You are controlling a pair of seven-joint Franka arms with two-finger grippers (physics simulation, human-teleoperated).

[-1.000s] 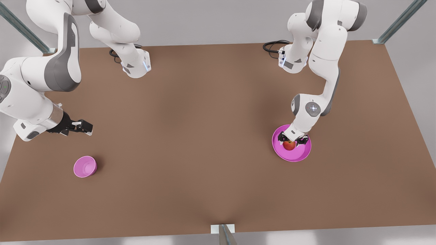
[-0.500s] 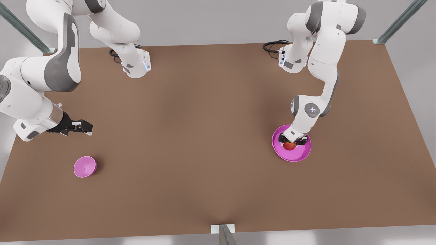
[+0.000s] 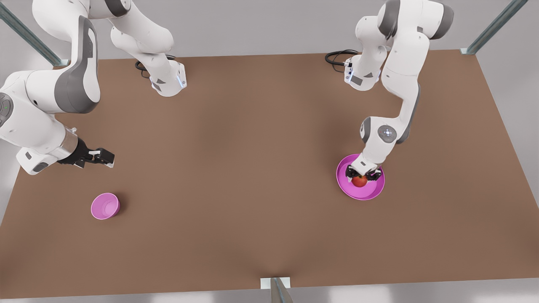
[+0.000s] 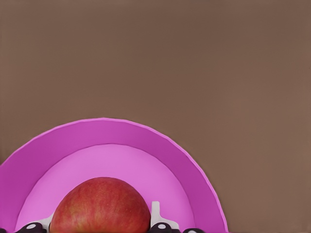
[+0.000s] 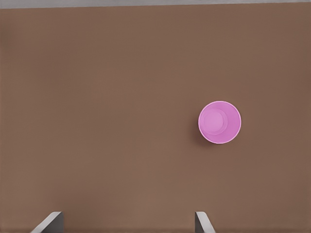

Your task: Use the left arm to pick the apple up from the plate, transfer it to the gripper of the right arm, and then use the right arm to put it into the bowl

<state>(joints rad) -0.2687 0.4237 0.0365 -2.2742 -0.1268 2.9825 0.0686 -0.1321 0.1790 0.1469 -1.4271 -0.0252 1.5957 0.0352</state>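
The red apple [image 3: 359,181] lies on the magenta plate [image 3: 370,192] at the front view's right. My left gripper [image 3: 362,174], the black claw, reaches down onto it from above. In the left wrist view its fingertips [image 4: 156,216] press against both sides of the apple [image 4: 99,206], which rests on the plate [image 4: 194,170]. My right gripper [image 3: 104,157] hovers open at the front view's left, up and away from the small pink bowl [image 3: 105,205]. The right wrist view has the bowl [image 5: 219,122] well apart from the open right gripper [image 5: 126,223].
Both arm bases [image 3: 168,80] [image 3: 360,75] with black cables stand at the far edge of the brown table [image 3: 252,168]. A metal post [image 3: 278,290] stands at the near edge. Bare tabletop stretches between bowl and plate.
The left claw has drawn in around the apple and sunk slightly onto it. The right arm has stayed still.
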